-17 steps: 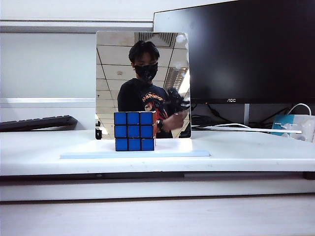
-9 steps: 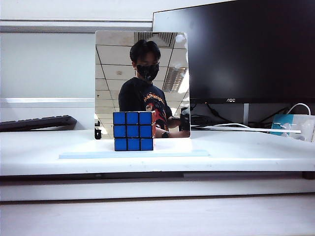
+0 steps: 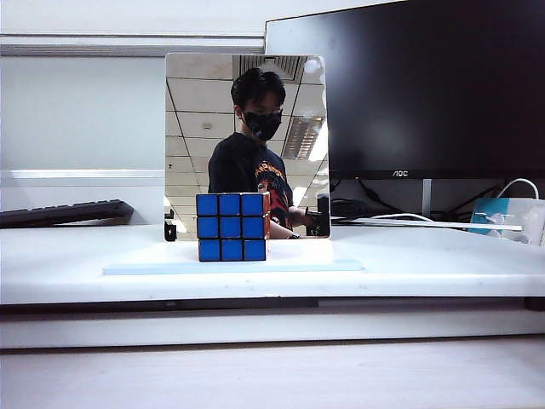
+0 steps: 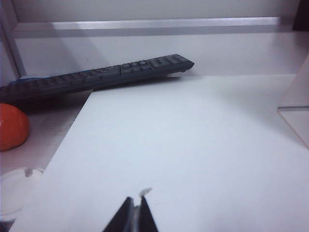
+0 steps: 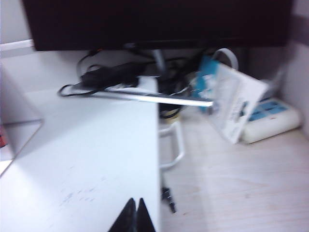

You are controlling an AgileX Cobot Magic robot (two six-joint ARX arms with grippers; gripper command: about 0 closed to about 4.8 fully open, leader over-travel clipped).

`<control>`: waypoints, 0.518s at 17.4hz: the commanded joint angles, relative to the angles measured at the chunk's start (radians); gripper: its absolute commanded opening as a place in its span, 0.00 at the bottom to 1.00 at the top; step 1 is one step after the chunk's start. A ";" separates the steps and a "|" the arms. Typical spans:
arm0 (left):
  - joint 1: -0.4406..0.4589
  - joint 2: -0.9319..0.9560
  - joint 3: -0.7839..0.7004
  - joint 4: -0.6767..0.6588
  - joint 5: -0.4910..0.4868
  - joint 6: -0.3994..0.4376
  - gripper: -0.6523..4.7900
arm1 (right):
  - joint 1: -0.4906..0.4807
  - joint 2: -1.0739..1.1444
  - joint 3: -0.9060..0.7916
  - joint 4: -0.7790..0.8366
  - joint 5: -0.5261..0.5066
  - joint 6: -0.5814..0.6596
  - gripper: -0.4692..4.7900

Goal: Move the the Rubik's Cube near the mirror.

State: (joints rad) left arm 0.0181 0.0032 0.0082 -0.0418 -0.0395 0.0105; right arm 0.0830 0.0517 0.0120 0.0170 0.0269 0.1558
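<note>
Before mirror [image 3: 247,128], Rubik's Cube [image 3: 232,227]; end effectors [image 4: 135,215] [image 5: 134,212] shut

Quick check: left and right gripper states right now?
Left gripper: closed, empty, above the white table.
Right gripper: closed, empty, above the table's edge.

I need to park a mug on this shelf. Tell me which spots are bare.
The white shelf is bare left of the Rubik's Cube, in front of the keyboard, and again right of the mirror, below the monitor. Cables crowd the back right; the cube fills only part of the mirror's base.
</note>
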 commanded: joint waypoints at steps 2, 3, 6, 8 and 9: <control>0.002 0.000 0.001 0.013 0.002 0.004 0.16 | 0.000 -0.029 -0.005 0.003 0.027 -0.002 0.08; 0.002 0.000 0.001 0.013 0.002 0.004 0.16 | 0.000 -0.039 -0.005 0.002 0.027 -0.002 0.08; 0.002 0.000 0.001 0.013 0.002 0.004 0.16 | 0.001 -0.049 -0.005 0.010 0.027 -0.002 0.08; 0.002 0.000 0.001 0.013 0.002 0.004 0.16 | 0.001 -0.049 -0.005 0.010 0.027 -0.002 0.08; 0.002 0.000 0.001 0.013 0.002 0.004 0.16 | 0.001 -0.049 -0.005 0.010 0.027 -0.002 0.08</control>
State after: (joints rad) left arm 0.0181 0.0032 0.0082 -0.0414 -0.0395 0.0105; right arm 0.0830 0.0025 0.0120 0.0093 0.0521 0.1558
